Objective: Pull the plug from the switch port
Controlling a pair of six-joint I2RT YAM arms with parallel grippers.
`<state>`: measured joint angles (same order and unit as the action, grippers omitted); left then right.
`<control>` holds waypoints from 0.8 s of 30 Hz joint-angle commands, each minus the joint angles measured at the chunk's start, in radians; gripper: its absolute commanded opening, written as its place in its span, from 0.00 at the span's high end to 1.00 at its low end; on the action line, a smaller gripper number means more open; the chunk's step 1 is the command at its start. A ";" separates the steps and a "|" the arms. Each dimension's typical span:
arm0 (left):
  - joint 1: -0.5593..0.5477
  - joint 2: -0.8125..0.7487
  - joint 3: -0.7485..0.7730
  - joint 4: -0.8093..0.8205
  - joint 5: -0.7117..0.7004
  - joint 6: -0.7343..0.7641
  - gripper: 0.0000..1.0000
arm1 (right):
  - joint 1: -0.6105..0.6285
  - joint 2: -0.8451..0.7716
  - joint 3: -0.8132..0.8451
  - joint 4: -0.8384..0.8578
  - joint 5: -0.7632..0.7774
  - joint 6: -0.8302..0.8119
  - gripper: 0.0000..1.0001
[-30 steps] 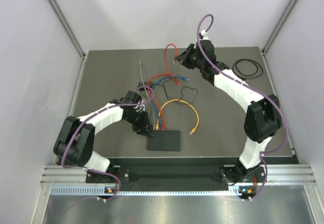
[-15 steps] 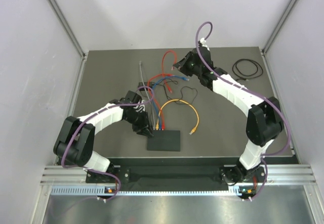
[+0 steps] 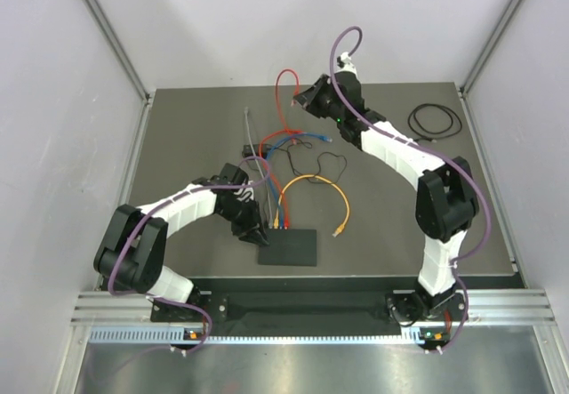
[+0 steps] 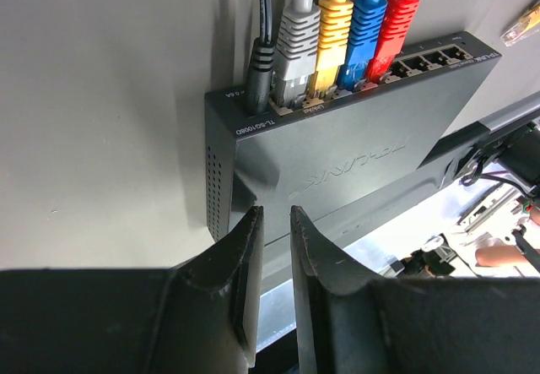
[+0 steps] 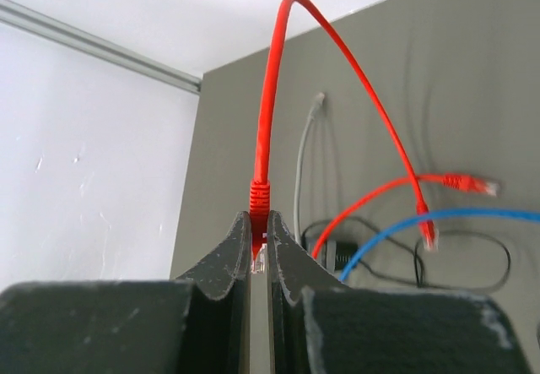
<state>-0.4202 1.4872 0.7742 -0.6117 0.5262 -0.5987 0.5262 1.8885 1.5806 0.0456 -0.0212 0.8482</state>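
From my station I'm seeing the left gripper (image 4: 274,222) sitting at the left edge of the switch (image 4: 363,129), its jaws standing a little apart. I'm not managing to tell whether they are pinching that edge or only bracing against it. The switch is lying flat on the table (image 3: 187,145) near the front edge, just ahead of the arm bases. Along its far edge five plugs are sitting in a row: the black plug (image 4: 259,74), grey plug (image 4: 295,53), yellow plug (image 4: 332,40), blue plug (image 4: 367,32) and seated red plug (image 4: 395,24), with the empty ports (image 4: 430,57) just beside the red one. Farther back, well apart from the switch, the right gripper (image 5: 259,243) is clamping tight on a loose red plug (image 5: 259,201), whose red cable (image 5: 274,78) is arching up above it. I'm judging the pull as done if that loose plug is the one meant, since it is hanging clear of every port. What I'm counting as left is laying it down and backing the left arm off the switch.
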 commanded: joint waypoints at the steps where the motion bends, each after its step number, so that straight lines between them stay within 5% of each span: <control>1: 0.003 -0.039 0.002 -0.025 0.000 0.016 0.76 | 0.001 0.066 0.087 0.114 -0.011 -0.032 1.00; 15: 0.003 -0.054 -0.026 -0.040 -0.003 0.019 0.76 | -0.040 0.233 0.373 0.042 -0.010 -0.133 1.00; 20: 0.003 -0.062 -0.038 -0.037 -0.006 0.017 0.75 | -0.031 0.195 0.263 0.102 0.001 -0.136 1.00; 24: 0.003 -0.067 -0.039 -0.042 -0.003 0.020 0.76 | -0.032 0.210 0.342 0.026 0.000 -0.159 1.00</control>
<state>-0.4202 1.4559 0.7395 -0.6403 0.5255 -0.5957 0.4915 2.1098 1.8542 0.0845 -0.0277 0.7315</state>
